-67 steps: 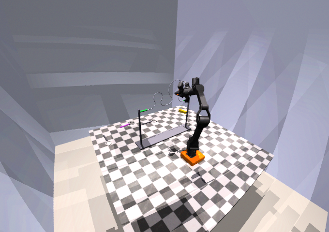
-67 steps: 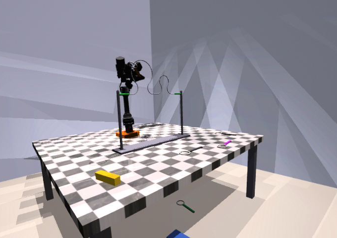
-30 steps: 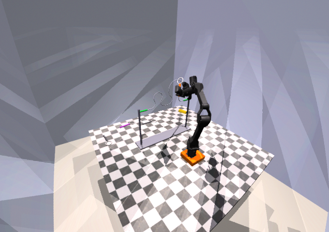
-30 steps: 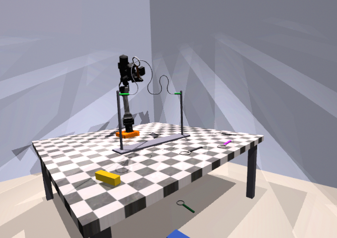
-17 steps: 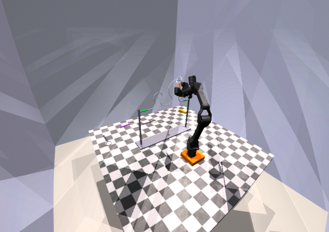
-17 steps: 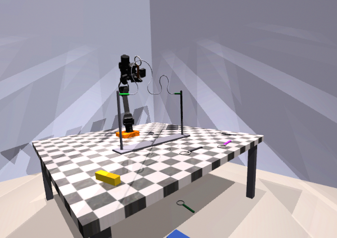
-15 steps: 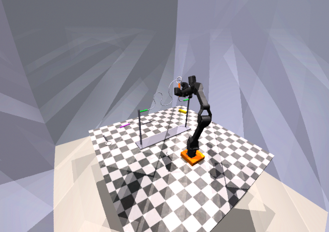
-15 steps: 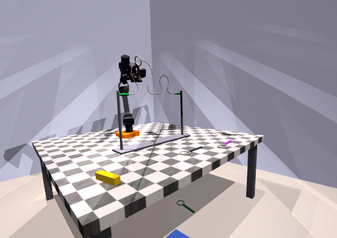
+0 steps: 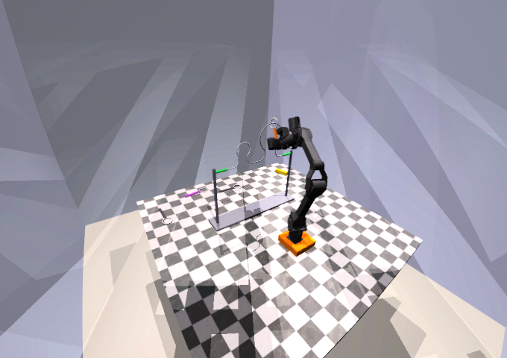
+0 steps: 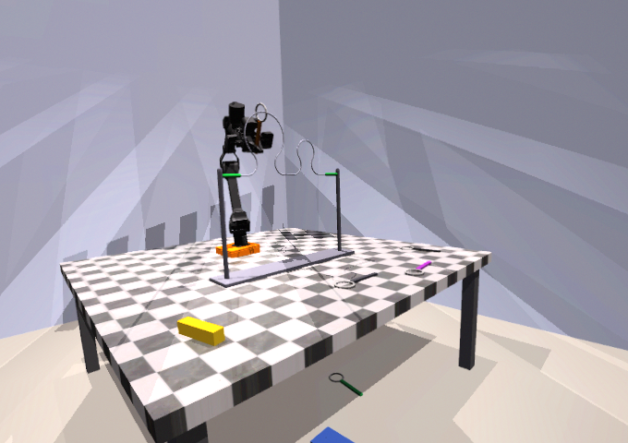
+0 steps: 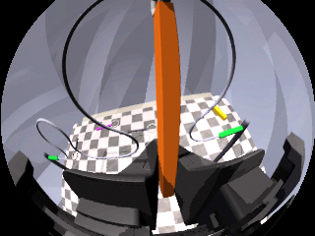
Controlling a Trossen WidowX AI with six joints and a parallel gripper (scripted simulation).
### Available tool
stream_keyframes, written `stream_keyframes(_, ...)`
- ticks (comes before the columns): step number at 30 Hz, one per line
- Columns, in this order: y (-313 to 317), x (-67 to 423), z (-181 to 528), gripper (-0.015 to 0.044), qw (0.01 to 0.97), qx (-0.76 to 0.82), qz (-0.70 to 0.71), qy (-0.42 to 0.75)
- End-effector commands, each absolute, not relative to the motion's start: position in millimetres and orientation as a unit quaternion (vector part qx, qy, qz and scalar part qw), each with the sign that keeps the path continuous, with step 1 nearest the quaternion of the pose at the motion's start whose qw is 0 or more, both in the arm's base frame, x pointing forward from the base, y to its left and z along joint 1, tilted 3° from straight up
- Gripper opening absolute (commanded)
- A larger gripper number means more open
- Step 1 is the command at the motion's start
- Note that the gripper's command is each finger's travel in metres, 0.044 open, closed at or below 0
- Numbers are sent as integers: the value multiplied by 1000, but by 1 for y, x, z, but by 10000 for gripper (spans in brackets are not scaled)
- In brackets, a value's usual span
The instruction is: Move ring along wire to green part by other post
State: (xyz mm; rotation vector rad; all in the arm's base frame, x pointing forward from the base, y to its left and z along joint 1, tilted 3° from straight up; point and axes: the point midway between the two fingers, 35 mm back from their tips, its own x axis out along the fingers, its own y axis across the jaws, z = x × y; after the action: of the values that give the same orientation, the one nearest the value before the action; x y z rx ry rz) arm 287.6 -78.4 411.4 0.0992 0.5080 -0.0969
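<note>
My gripper is shut on the orange handle and holds it upright. The ring sits at the handle's top, up at the crest of the tall arch of the thin grey wire. That arch is next to the post with the near green part. The other green part is at the far post. I cannot tell whether ring and wire touch.
The posts stand on a grey base plate on the checkered table. A yellow block, a purple-handled ring and a dark-handled ring lie around. A green-handled ring lies on the floor.
</note>
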Motion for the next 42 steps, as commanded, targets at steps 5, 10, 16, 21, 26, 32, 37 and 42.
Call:
stream_keyframes(5, -81, 286, 413, -150, 967, -5, -66, 247)
stream_keyframes(10, -83, 286, 413, -150, 966, -35, -75, 246)
stream_keyframes(16, -85, 286, 413, -150, 963, -71, -87, 244)
stream_keyframes(21, -87, 286, 413, -150, 960, -102, -97, 242)
stream_keyframes(26, -89, 285, 414, -150, 956, -132, -107, 240)
stream_keyframes(32, -92, 285, 414, -150, 950, -168, -118, 237)
stream_keyframes(37, -94, 285, 415, -150, 943, -198, -127, 234)
stream_keyframes(42, -95, 285, 416, -150, 936, -227, -136, 231)
